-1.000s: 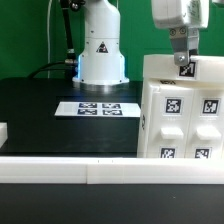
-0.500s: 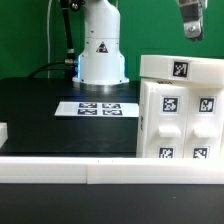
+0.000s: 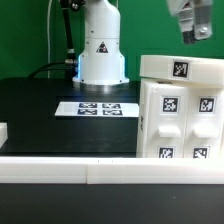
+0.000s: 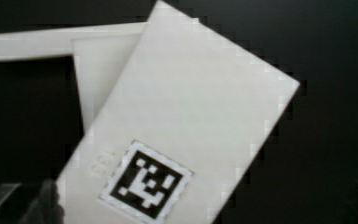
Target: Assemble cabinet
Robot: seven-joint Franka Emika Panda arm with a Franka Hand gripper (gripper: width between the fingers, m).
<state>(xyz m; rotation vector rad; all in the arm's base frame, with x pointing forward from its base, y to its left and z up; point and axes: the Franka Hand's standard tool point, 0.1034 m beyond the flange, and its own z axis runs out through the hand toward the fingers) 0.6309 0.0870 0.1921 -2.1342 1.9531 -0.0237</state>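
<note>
The cabinet (image 3: 178, 120) is a large white box with black-and-white tags, standing at the exterior view's right. A white tagged top panel (image 3: 180, 68) lies across it. My gripper (image 3: 190, 34) hangs above the panel near the top right edge of the exterior view, clear of it, with nothing in it; only part of it shows. In the wrist view the panel's flat white face (image 4: 194, 110) with one tag (image 4: 149, 180) fills the picture, tilted. The grey fingertips show in its bottom left corner.
The marker board (image 3: 97, 108) lies on the black table in front of the robot base (image 3: 100, 45). A white rail (image 3: 90, 172) runs along the front. A small white block (image 3: 3, 130) sits at the exterior view's left edge.
One second ago the gripper was down at the top panel's tag. It has let go and risen, then shifted slightly; the panel stays on the cabinet.
</note>
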